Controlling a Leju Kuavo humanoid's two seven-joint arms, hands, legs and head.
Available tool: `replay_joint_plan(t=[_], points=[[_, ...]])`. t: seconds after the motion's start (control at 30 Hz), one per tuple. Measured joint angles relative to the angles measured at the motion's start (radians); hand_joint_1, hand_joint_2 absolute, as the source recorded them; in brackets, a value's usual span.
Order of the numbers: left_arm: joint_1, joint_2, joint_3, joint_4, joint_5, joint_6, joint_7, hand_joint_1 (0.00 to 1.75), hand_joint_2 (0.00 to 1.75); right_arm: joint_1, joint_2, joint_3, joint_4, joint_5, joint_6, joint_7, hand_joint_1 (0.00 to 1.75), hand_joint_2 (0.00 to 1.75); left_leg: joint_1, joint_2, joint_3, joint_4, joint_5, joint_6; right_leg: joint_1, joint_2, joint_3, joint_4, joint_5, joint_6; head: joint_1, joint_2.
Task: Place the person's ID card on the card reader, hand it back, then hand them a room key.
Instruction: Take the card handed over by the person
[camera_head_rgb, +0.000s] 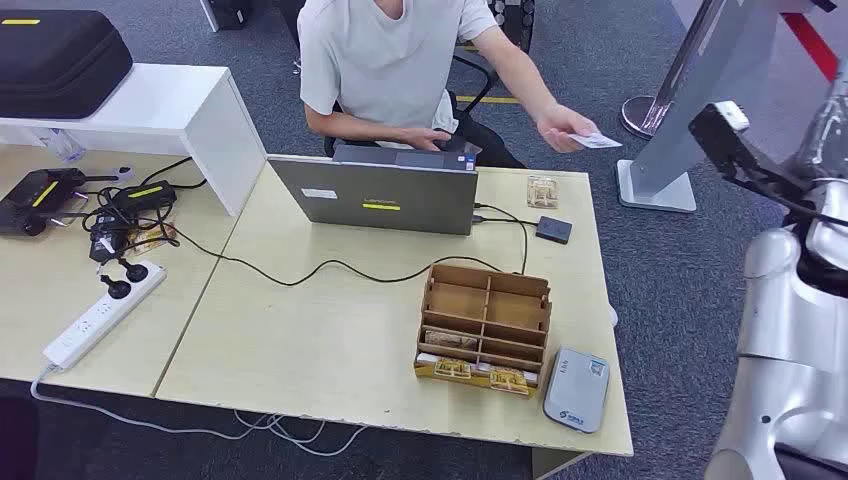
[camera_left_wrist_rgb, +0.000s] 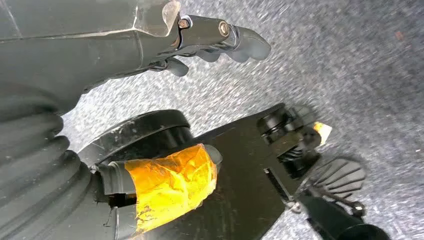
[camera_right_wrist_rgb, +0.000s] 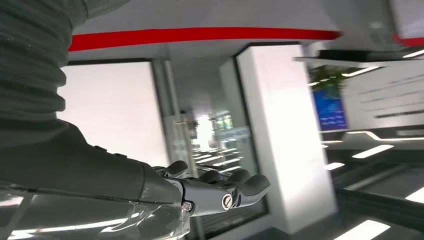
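The right hand (camera_right_wrist_rgb: 220, 192) is raised with fingers loosely spread, holding nothing. The left hand (camera_left_wrist_rgb: 210, 42) hangs over carpet, fingers apart and empty. At one o'clock, a person's hand (camera_head_rgb: 562, 126) offers the ID card (camera_head_rgb: 598, 141); the card reader (camera_head_rgb: 577, 388) lies at five o'clock.

The ID card (camera_head_rgb: 596, 141) in the person's hand (camera_head_rgb: 562, 126) is white, with markings too small to read. The person's shirt (camera_head_rgb: 390, 55) is pale grey. The card reader (camera_head_rgb: 576, 388) is light grey with a blue mark at one corner. The wooden organiser (camera_head_rgb: 485, 318) is plain brown; cards along its front look yellow-printed. Beside the left hand (camera_left_wrist_rgb: 220, 42), which is dark grey, sits orange-yellow tape (camera_left_wrist_rgb: 170, 186) over speckled grey carpet (camera_left_wrist_rgb: 345, 60). The right hand (camera_right_wrist_rgb: 220, 192) is dark grey.
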Motion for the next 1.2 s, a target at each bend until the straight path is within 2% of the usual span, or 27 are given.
replay_joint_plan(t=[0.2, 0.37, 0.5, 0.63, 0.67, 0.7, 0.8, 0.83, 1.2], points=[[-0.002, -0.006, -0.031, 0.000, -0.019, 0.044, -0.057, 0.00, 1.75, 0.019, 0.097, 0.114, -0.043, -0.036, 0.037, -0.056, 0.00, 1.75, 0.000, -0.001, 0.000, 0.000, 0.000, 0.000, 0.000, -0.001, 0.000, 0.000, 0.000, 0.000, 0.000, 0.000], [-0.001, -0.009, -0.039, 0.000, 0.002, 0.031, -0.065, 0.00, 1.75, 0.030, 0.133, 0.183, -0.052, -0.068, 0.049, -0.074, 0.00, 1.75, 0.000, -0.001, -0.001, 0.000, 0.000, 0.000, 0.000, -0.002, 0.000, 0.000, 0.000, 0.000, 0.000, 0.000], [-0.001, -0.009, -0.039, 0.001, 0.010, 0.018, -0.065, 0.00, 0.00, 0.034, 0.144, 0.215, -0.052, -0.075, 0.049, -0.075, 0.00, 1.75, 0.000, -0.001, -0.001, 0.000, 0.000, 0.000, 0.000, -0.002, 0.000, -0.001, 0.000, 0.000, 0.000, 0.000], [0.000, -0.009, -0.036, 0.002, 0.078, -0.056, -0.086, 0.00, 1.75, 0.034, 0.147, 0.243, -0.052, -0.098, 0.049, -0.078, 0.00, 1.75, 0.000, -0.001, -0.001, 0.000, 0.000, 0.000, 0.000, -0.001, 0.000, -0.001, 0.000, 0.000, 0.000, 0.000], [0.000, -0.009, -0.032, 0.002, 0.104, -0.088, -0.102, 0.00, 1.75, 0.034, 0.147, 0.251, -0.052, -0.111, 0.050, -0.079, 0.00, 1.75, 0.000, -0.001, -0.001, 0.000, 0.000, 0.000, 0.000, -0.001, -0.001, -0.001, 0.000, 0.000, 0.000, 0.000], [0.001, -0.009, -0.026, 0.002, 0.127, -0.121, -0.118, 0.00, 1.75, 0.033, 0.147, 0.260, -0.052, -0.127, 0.052, -0.080, 0.12, 1.75, 0.000, -0.001, -0.001, 0.000, 0.000, 0.000, 0.000, -0.002, -0.001, -0.001, 0.000, 0.000, 0.000, 0.000], [0.002, -0.010, -0.010, 0.002, 0.165, -0.192, -0.132, 0.00, 1.75, 0.030, 0.147, 0.282, -0.052, -0.166, 0.060, -0.085, 1.43, 1.75, 0.000, -0.001, -0.001, 0.000, 0.000, 0.000, 0.000, -0.002, -0.001, -0.001, 0.000, 0.000, 0.000, 0.000], [0.002, -0.010, -0.007, 0.002, 0.171, -0.205, -0.129, 0.00, 1.75, 0.029, 0.147, 0.289, -0.052, -0.176, 0.062, -0.086, 1.75, 1.75, 0.000, -0.001, -0.001, 0.000, 0.000, 0.000, 0.000, -0.001, -0.001, -0.001, 0.000, 0.000, 0.000, 0.000], [0.005, -0.007, 0.016, 0.002, 0.195, -0.229, -0.108, 0.00, 1.75, 0.025, 0.140, 0.333, -0.050, -0.243, 0.062, -0.096, 1.75, 1.75, 0.000, -0.001, -0.001, 0.000, 0.000, 0.000, 0.000, -0.002, -0.001, -0.001, 0.000, 0.000, 0.000, 0.000]])
